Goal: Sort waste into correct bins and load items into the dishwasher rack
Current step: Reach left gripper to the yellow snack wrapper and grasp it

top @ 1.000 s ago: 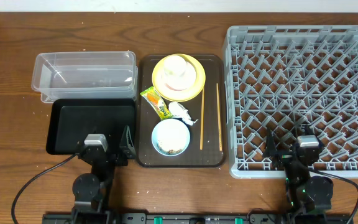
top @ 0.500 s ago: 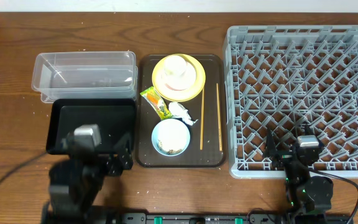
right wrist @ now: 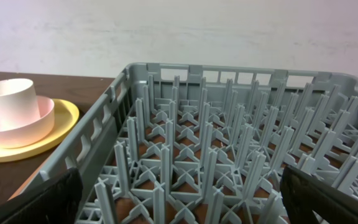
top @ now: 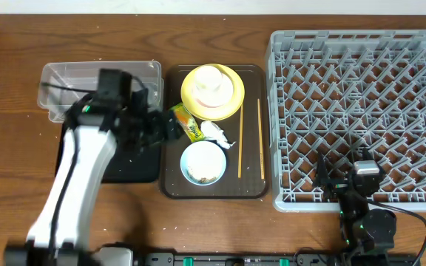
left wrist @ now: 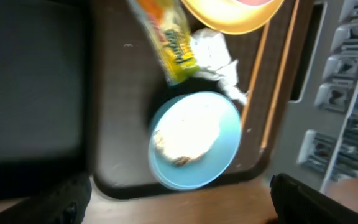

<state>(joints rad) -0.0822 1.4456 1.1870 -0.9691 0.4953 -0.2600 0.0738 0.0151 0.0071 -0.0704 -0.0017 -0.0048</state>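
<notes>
Swung out from rest, the left gripper [top: 167, 127] hovers wide open and empty, the snack wrapper [top: 186, 122] just ahead of its fingers [left wrist: 61, 199], likely the first pick.

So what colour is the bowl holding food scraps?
The bowl is light blue, clearest in the left wrist view.

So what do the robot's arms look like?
The left arm is long, with smooth white tubes and black joints, and it ends in a black hand. The right arm looks mostly black, with a grey block on top and a tiny green light. A thin black cable curls out beside it.
</notes>
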